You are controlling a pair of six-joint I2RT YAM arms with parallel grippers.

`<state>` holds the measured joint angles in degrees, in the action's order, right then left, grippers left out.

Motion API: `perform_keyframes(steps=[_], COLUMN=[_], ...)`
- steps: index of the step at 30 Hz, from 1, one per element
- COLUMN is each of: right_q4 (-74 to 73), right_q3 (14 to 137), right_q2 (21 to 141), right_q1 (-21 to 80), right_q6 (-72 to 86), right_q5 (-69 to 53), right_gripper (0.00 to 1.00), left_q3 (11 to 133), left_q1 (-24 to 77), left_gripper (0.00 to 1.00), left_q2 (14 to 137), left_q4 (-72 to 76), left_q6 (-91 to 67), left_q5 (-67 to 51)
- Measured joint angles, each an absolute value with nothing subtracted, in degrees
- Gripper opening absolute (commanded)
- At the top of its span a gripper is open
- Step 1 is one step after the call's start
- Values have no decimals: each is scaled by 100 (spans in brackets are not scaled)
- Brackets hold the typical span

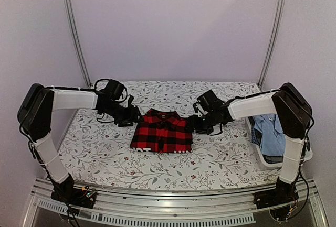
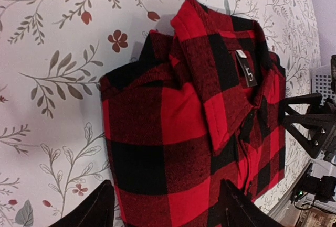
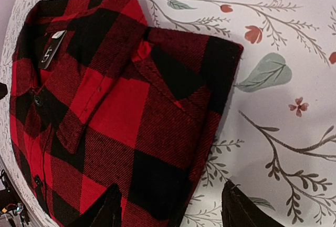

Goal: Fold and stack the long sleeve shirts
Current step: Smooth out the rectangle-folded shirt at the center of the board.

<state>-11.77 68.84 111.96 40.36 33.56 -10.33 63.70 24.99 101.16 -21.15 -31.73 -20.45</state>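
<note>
A red-and-black checked long sleeve shirt (image 1: 161, 131) lies folded into a compact rectangle at the middle of the table, collar toward the back, a strip of white lettering showing at its front edge. My left gripper (image 1: 132, 118) hovers at the shirt's left edge, jaws open and empty; in the left wrist view the shirt (image 2: 199, 117) fills the frame between the spread fingertips (image 2: 100, 208). My right gripper (image 1: 196, 122) sits at the shirt's right edge, also open with nothing held; the shirt's folded edge (image 3: 121, 106) lies between its fingertips (image 3: 239, 208).
A white basket (image 1: 259, 153) at the table's right edge holds a light blue garment (image 1: 272, 132). The floral tablecloth (image 1: 105, 153) covers the table. Metal frame posts stand at the back corners.
</note>
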Motion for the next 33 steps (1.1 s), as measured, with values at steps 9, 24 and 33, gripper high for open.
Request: perform_keyframes(steps=[9,24,33], right_q4=[-1365,-2110,-2569], right_q3=[7284,8103,8300], right_q2=[11548,11791,11225], right_q1=[4270,4508,4711], right_q6=[3343,3218,3144], right_q5=[-617,-401,-517], right_gripper=[54,0,0], left_q3=[6364,6375,6239], left_q1=[2578,3089,3503], left_gripper=[59,0,38], left_q2=[10656,10582,9120], left_q4=[-1885,-1957,-2438], left_q6=[-3109,-3522,-3817], left_q5=[-2152,-2018,-1680])
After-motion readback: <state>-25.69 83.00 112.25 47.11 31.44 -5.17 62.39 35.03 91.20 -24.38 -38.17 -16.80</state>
